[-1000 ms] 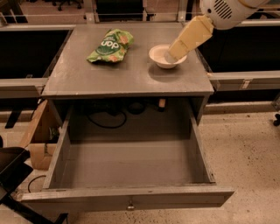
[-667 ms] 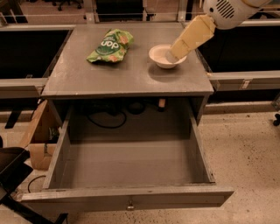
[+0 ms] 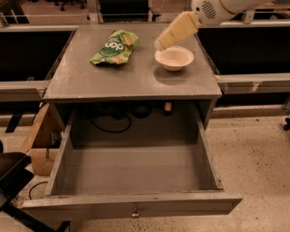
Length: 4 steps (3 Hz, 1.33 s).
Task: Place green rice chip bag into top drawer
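Evidently the drawer [image 3: 136,172] stands open to receive the chip bag [image 3: 114,47] lying on the table [image 3: 127,81]; the gripper [image 3: 159,44] hovers over the bowl [image 3: 174,58], open or closed I cannot tell.

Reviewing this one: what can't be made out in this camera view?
gripper, over the left rim of the bowl: its arm is cut off by the top edge.
green rice chip bag: lettering below the logo too small to read.
top drawer, open: shadow behind it hides where the cable ends.
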Motion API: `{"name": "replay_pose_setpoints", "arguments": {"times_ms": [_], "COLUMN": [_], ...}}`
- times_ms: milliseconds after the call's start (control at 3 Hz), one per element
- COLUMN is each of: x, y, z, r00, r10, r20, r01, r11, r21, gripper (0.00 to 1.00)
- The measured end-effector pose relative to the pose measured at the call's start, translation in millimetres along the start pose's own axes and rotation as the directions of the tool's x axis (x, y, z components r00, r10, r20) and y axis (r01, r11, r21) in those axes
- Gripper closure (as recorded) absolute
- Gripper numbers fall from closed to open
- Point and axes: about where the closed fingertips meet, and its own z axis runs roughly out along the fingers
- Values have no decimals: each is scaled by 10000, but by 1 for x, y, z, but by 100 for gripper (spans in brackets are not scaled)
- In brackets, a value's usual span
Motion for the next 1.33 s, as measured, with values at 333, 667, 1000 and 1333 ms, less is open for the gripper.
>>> {"name": "replay_pose_setpoints", "arguments": {"times_ms": [333, 667, 1000, 1333], "x": [-36, -73, -89, -89], "y": [-31, -49, -67, -72], "z": [42, 101, 156, 168], "r00": [9939, 9726, 9400, 9046], "r10": [350, 1828, 3068, 4002], "r20": [1050, 1439, 1490, 1467], "r01": [-399, -1878, -3175, -4119], "r11": [9982, 9820, 9468, 9093], "r21": [447, 216, 534, 597], "gripper": [0, 0, 0, 0]}}
